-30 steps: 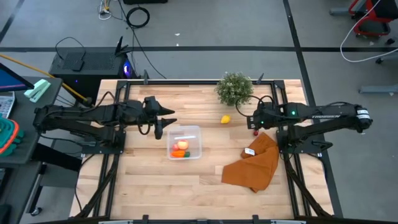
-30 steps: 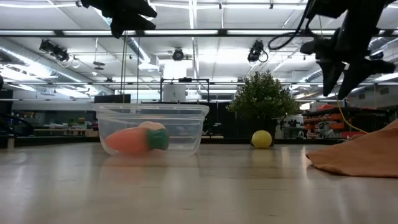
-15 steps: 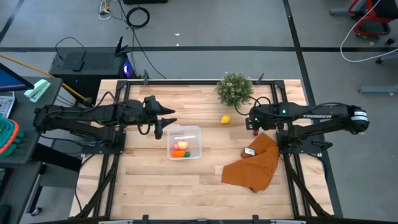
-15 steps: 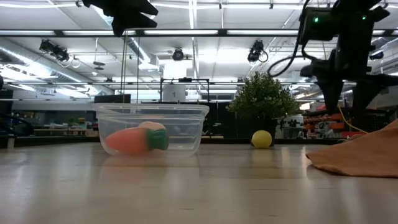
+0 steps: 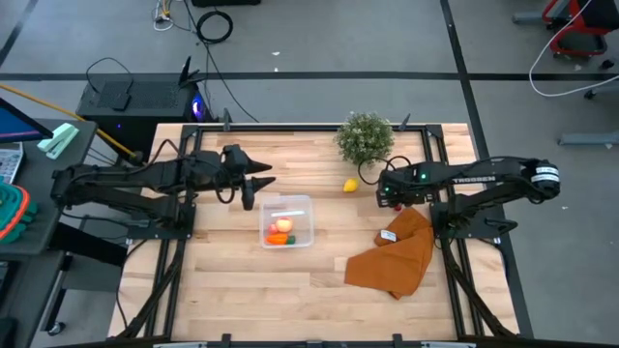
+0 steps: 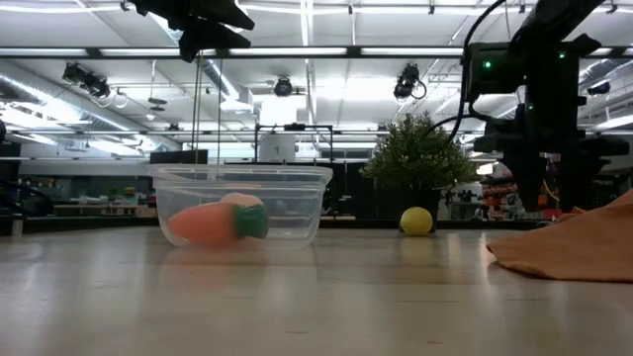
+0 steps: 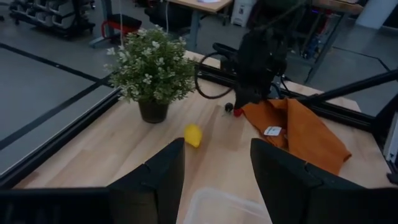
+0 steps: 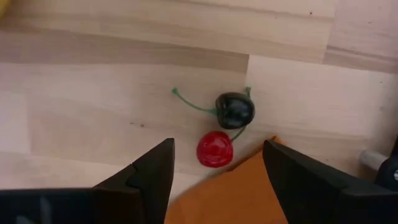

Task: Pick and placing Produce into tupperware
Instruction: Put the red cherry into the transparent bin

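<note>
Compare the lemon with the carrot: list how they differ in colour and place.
The lemon is plain yellow; the carrot is orange with a green top. The lemon lies on the bare table near the potted plant; the carrot lies inside the tupperware. Neither is touched by a gripper.

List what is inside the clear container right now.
The container holds a carrot with a green top, a pale apple and a smaller pinkish-red piece. In the low view, the carrot hides most of the apple.
</note>
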You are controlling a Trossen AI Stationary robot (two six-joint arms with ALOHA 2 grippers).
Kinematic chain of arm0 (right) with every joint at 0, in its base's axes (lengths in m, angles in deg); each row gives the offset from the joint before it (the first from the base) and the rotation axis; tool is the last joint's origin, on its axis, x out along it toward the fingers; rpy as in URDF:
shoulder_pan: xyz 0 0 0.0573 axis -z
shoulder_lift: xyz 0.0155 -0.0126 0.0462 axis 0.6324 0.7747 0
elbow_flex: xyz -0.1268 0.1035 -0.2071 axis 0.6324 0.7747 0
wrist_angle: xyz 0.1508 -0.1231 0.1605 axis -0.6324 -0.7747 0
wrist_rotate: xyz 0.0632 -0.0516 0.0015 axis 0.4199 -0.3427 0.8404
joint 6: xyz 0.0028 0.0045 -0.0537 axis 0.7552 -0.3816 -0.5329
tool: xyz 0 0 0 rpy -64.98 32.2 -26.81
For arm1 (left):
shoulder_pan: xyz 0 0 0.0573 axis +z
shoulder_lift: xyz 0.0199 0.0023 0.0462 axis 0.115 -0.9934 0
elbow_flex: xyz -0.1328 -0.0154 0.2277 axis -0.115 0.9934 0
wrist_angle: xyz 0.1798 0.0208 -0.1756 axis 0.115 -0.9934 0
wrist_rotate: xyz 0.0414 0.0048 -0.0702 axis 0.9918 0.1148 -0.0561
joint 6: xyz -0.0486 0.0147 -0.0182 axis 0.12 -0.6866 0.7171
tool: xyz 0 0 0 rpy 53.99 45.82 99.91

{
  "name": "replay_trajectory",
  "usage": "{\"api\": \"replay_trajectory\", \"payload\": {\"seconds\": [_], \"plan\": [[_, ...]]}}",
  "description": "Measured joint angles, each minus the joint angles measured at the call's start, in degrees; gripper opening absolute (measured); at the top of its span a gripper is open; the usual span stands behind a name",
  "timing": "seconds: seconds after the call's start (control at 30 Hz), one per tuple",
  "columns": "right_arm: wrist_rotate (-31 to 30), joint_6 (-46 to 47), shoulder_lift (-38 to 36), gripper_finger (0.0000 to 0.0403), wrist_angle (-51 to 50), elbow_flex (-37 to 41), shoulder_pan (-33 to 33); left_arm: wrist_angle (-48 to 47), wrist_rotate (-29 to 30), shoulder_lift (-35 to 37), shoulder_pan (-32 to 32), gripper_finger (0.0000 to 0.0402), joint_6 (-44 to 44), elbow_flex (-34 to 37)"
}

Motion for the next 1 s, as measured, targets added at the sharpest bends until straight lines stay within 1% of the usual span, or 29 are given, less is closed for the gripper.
{"api": "replay_trajectory", "payload": {"seconds": [0.17,0.33,0.67,1.0], "plan": [[-0.1,-0.5,2.0,0.0211,0.0,0.0,0.0,0.0,0.0,0.0,0.7,0.0189,0.3,0.0],[0.1,1.0,3.1,0.021,0.0,0.0,0.0,0.0,0.0,0.0,0.7,0.0188,0.3,0.0],[1.4,2.6,3.1,0.021,0.5,0.0,0.0,0.0,0.0,0.0,0.7,0.0183,-0.1,0.0],[1.3,4.0,3.1,0.021,0.5,0.0,-0.1,0.0,0.0,0.0,0.7,0.0181,-0.7,0.0]]}}
